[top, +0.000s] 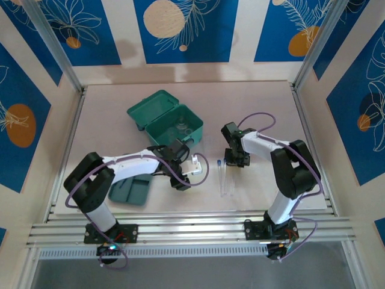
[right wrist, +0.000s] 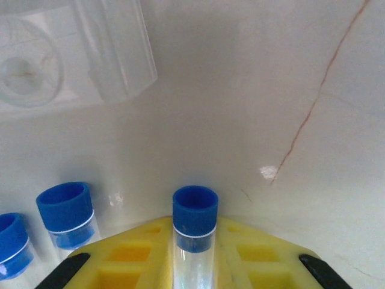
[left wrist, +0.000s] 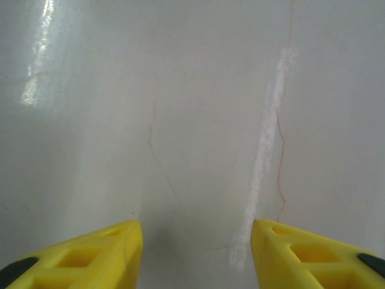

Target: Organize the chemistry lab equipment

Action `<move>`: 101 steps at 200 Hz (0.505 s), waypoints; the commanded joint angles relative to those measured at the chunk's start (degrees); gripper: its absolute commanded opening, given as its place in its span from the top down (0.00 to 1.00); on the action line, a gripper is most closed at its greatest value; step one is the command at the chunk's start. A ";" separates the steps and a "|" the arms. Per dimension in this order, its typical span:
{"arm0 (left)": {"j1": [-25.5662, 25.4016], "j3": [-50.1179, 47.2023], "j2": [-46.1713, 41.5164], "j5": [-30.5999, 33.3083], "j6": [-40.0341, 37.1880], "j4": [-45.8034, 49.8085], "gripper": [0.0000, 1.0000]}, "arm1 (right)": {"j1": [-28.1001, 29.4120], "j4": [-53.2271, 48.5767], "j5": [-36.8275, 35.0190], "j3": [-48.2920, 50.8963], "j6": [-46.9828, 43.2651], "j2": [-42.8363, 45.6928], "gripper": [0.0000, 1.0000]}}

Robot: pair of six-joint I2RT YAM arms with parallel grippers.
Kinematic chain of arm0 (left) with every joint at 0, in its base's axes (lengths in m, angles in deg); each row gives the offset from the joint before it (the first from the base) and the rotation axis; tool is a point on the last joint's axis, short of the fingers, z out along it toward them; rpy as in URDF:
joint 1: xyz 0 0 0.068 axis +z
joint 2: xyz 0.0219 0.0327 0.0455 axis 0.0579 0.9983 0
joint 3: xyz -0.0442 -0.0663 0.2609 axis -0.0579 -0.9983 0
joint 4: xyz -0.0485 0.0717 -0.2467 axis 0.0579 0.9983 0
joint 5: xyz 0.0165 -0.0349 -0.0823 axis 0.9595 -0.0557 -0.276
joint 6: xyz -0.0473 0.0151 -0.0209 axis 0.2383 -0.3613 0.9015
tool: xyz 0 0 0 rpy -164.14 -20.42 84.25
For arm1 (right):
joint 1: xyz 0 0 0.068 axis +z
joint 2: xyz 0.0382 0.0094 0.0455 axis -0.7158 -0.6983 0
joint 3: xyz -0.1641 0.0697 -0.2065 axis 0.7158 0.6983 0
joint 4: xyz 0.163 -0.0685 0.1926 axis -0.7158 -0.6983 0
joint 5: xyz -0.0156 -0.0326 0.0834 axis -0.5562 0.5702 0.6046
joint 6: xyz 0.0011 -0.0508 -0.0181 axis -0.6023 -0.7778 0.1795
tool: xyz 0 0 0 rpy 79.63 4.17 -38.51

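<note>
Yellow fingers [right wrist: 132, 256] of the right gripper [right wrist: 195, 244] are closed on one thin clear tube [right wrist: 195, 211] just below its blue cap, and the tube lies flat between them against the pale table [right wrist: 252, 90]. Just left of it in the right wrist view are two more blue-capped tubes [right wrist: 65, 208], apart from the fingers. Beyond them, at the upper left, sit pale translucent shapes [right wrist: 36, 72], one with a round rim, too blurred to name. From the top camera the right gripper [top: 233, 159] sits over the far end of the tubes [top: 224, 180], which show there only as faint clear lines on the table near its middle. The left wrist view shows what the top camera cannot: the left gripper [left wrist: 195, 253] is half open with nothing between its yellow fingers [left wrist: 90, 253], over bare tabletop with hairline cracks and a white smear [left wrist: 264, 138]. In the top view this left gripper [top: 195, 168] lies left of the tubes, near the teal case [top: 174, 120], which is open with its lid thrown back to the far left and something clear inside. The dark-green tray [top: 132, 191] lies at the near left, partly under the left arm.
</note>
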 commanded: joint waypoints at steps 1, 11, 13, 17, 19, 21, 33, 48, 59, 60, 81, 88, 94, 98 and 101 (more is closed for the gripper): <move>-0.19 -1.00 -1.78 1.03 1.17 -0.47 0.48 | 1.14 -1.79 -1.63 -1.40 0.54 -2.59 0.81; -0.21 -0.97 -1.84 1.11 1.11 -0.51 0.48 | 1.73 -2.12 -2.45 -1.62 0.66 -2.71 0.81; -0.18 -1.00 -1.88 1.15 1.16 -0.51 0.48 | 1.79 -2.17 -2.57 -1.67 0.68 -2.66 0.81; -0.19 -1.00 -1.87 1.20 1.16 -0.48 0.48 | 2.05 -2.30 -2.85 -1.72 0.77 -2.58 0.81; -0.24 -1.03 -1.93 1.28 1.18 -0.51 0.48 | 2.10 -2.35 -3.02 -1.72 0.85 -2.52 0.81; -0.20 -0.97 -1.94 1.32 1.14 -0.51 0.48 | 2.18 -2.43 -3.10 -1.72 0.87 -2.40 0.81; -0.16 -0.81 -2.48 1.58 1.25 -0.37 0.48 | 2.75 -2.81 -4.00 -1.72 1.14 -1.61 0.82; -0.22 -0.70 -3.31 1.71 1.31 -0.18 0.47 | 3.48 -3.40 -5.31 -1.55 1.50 0.21 0.82; -0.22 -0.54 -3.98 1.65 1.44 -0.16 0.46 | 4.11 -4.41 -6.81 -1.45 1.81 1.78 0.82; -0.21 -0.52 -4.02 1.62 1.44 -0.07 0.46 | 4.12 -4.50 -6.99 -1.45 1.92 2.00 0.82; -0.17 0.10 -4.66 1.04 1.78 0.63 0.44 | 5.47 -6.60 -10.01 -1.16 3.04 6.25 0.82; -0.16 0.43 -4.82 0.67 1.89 0.99 0.44 | 5.77 -6.92 -10.36 -0.95 3.29 7.75 0.82; -0.19 0.64 -4.99 0.27 2.00 1.21 0.44 | 6.24 -7.30 -10.84 -0.84 3.72 9.93 0.82; -0.11 0.79 -5.06 0.00 2.09 1.37 0.44 | 6.40 -7.51 -10.99 -0.84 3.95 10.74 0.82; -0.11 0.92 -5.10 -0.25 2.10 1.46 0.44 | 6.57 -7.82 -11.26 -0.89 4.22 11.55 0.82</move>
